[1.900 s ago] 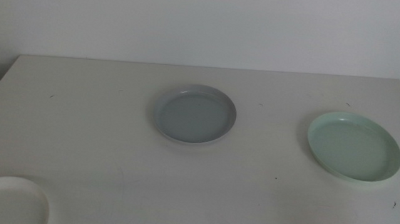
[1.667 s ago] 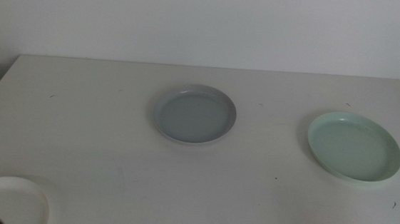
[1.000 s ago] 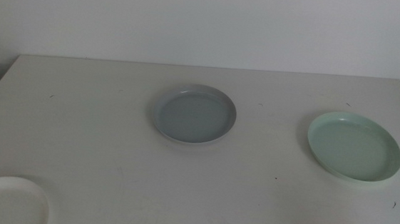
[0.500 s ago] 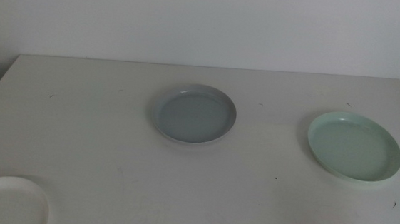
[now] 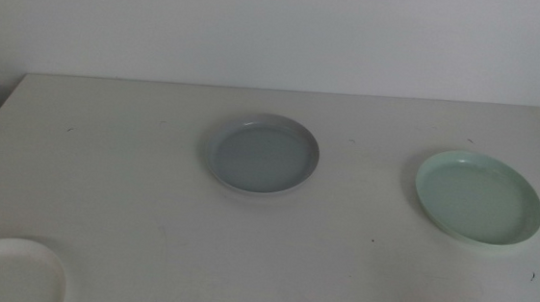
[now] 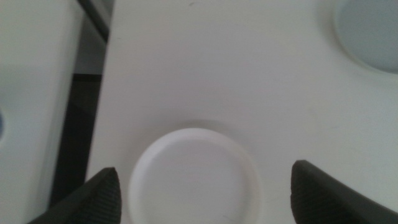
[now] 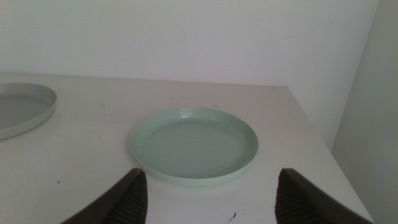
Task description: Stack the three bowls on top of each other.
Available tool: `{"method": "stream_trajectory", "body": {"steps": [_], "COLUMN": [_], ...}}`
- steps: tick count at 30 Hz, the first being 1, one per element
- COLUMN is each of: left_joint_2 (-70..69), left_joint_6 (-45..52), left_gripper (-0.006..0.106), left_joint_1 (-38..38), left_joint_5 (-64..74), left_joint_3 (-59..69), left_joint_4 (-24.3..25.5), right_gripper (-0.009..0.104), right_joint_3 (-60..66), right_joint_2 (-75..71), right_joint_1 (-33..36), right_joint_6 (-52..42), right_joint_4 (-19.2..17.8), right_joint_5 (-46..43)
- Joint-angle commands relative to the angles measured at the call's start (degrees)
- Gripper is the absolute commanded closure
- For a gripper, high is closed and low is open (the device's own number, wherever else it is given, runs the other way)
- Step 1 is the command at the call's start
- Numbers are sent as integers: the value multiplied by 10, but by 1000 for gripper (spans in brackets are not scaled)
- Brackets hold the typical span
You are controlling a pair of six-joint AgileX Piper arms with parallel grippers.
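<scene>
three bowls on the white table, none stacked, all sitting well apart from each other.

nearest one is the white bowl, down at the front left corner of the table and half cut off by the middle view's bottom edge. the left gripper hangs right over it, looking down at a slant: in its wrist view the bowl sits between the two dark jaws, which are spread wide, wider than the bowl itself, and not touching it. nothing held. the table's left edge runs just beside the bowl there, with a dark gap past it.

next back, on the right side, is the pale mint green bowl, flat on the table near the right edge. the right gripper sits low in front of it, jaws wide apart with nothing between them, the bowl straight ahead and not in contact. inside of the bowl looks bare.

furthest back is the grey-blue bowl, roughly mid-table and a bit toward the wall. a slice of it shows at the edge of both wrist views too. also looks bare inside.

neither arm shows up in the middle view at all, just the bowls. a few tiny dark specks on the tabletop near the green bowl, can't tell what they are.
</scene>
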Motion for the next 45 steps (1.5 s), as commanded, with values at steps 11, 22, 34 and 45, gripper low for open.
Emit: {"method": "stream_trajectory", "body": {"steps": [11, 22, 34, 45], "left_joint_2": [40, 121, 224, 308], "left_joint_6": [52, 238, 315, 418], "left_gripper": [-5, -5, -5, -5], "left_joint_1": [5, 201, 247, 335], "left_joint_5": [26, 25, 14, -67], "left_joint_3": [-18, -18, 42, 137], "left_joint_4": [80, -61, -71, -134], "right_gripper": [43, 43, 43, 43], "right_joint_3": [-3, -3, -3, -3], "right_joint_2": [-16, -16, -16, -16], "right_joint_1": [-3, -3, -3, -3], "right_joint_6": [-3, -3, -3, -3], "right_joint_4": [-7, -7, -7, -7], "right_joint_5": [-44, -44, -44, -44]}}
